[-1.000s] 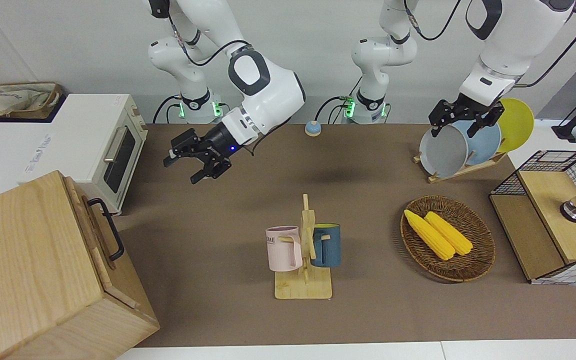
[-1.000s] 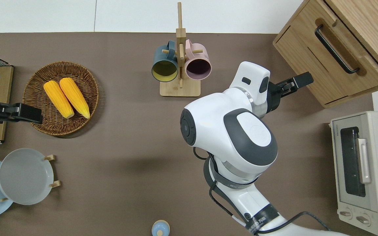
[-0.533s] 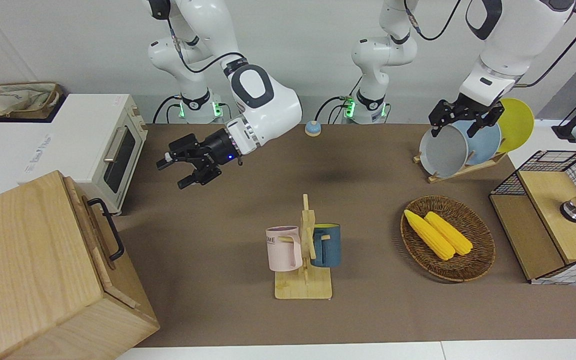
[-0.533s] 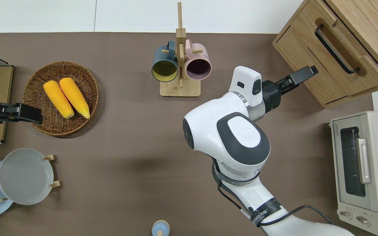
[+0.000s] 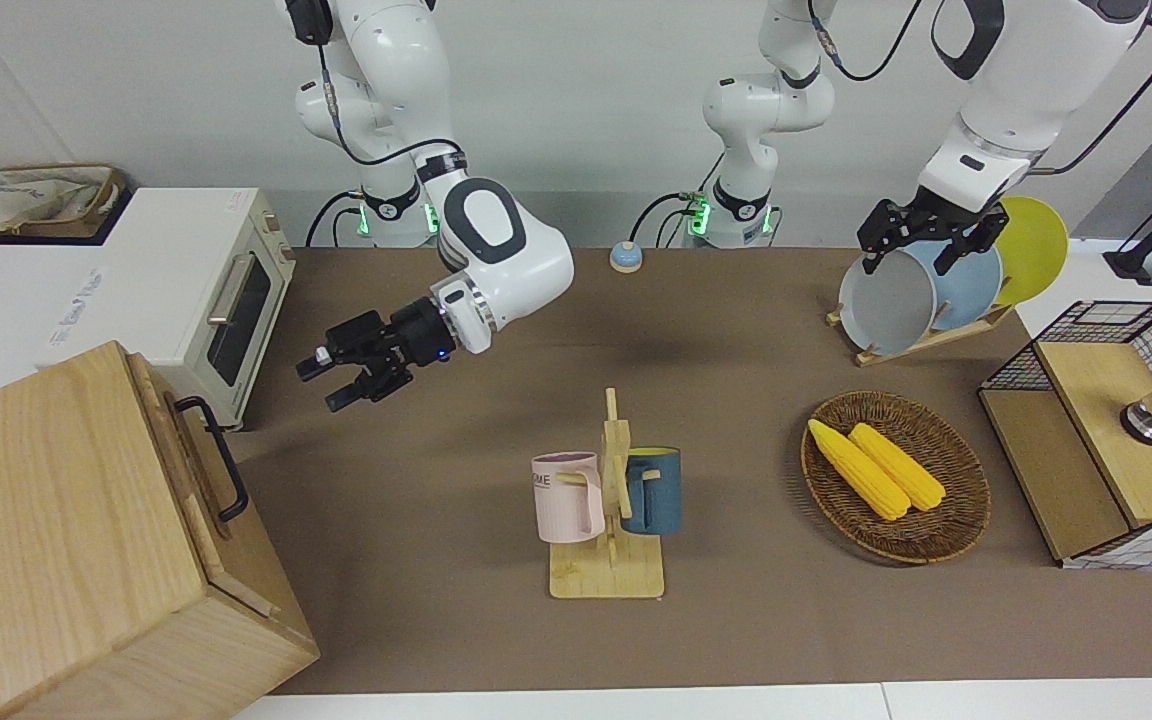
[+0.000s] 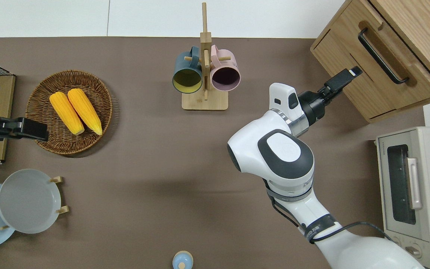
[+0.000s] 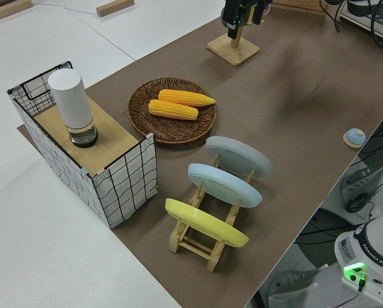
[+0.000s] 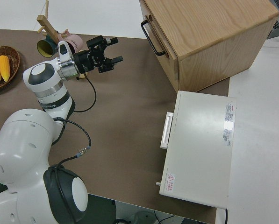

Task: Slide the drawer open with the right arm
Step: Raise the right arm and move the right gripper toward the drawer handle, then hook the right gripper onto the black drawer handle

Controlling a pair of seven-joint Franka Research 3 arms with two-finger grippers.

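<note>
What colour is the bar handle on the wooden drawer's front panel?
Black; the drawer handle shows best in the overhead view.

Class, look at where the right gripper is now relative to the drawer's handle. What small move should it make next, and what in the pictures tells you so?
Probably a short advance toward the black bar handle. The right gripper is open and aimed at the drawer but remains apart from the handle, with nothing between its fingers, and the drawer looks shut. It likely needs to bring its fingers around the bar before closing and pulling. The left arm is parked.
</note>
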